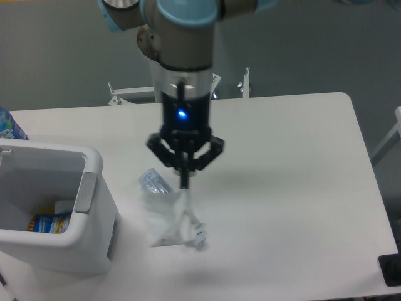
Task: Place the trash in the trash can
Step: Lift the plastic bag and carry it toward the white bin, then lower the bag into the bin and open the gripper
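Fingers pinched tight together at the tip of the gripper (185,183), and they have the top edge of the crumpled translucent wrapper (165,217) nipped between them. The wrapper hangs straight down from that pinch, a pale, creased sheet dangling clear of the table, widening toward its lower edge. It drapes right in front of the crushed clear bottle (156,182), so only the bottle's upper end shows at the wrapper's top left, and a bit of the other end peeks out near the wrapper's lower right corner; the label is hidden behind the plastic, can't make it out. Bottle looks to be lying on the white table (294,188), angled from upper left to lower right.

Up from the fingers, the black gripper body spreads out like a collar, a blue light glowing on the wrist above it, and the grey arm with its light blue cap rises out of the top of the view. The tool points down at a tilt.

Off to the left, the white trash can (94,207) sits on the table, grey handle panel facing the wrapper, near it but apart. Inside the bin there's something yellow and blue at the bottom (49,222). At the far left edge, a blue-patterned bottle (9,125) just pokes into view behind the can
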Robot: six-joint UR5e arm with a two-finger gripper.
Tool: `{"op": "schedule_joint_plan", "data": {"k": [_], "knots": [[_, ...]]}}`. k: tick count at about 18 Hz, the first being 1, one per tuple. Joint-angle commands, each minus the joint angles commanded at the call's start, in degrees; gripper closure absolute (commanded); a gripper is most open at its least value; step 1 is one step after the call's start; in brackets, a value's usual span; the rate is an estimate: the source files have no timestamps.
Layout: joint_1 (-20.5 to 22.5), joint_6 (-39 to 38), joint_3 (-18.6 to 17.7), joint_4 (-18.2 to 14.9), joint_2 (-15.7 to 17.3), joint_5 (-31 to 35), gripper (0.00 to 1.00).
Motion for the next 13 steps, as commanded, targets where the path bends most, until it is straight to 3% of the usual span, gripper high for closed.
{"op": "schedule_joint_plan", "data": {"k": [11, 13], "knots": [[-7.6, -0.8, 0.0, 0.0, 0.2, -3.5, 1.0], [-8.4, -0.7, -0.2, -0.1, 0.2, -3.6, 0.95]]}}
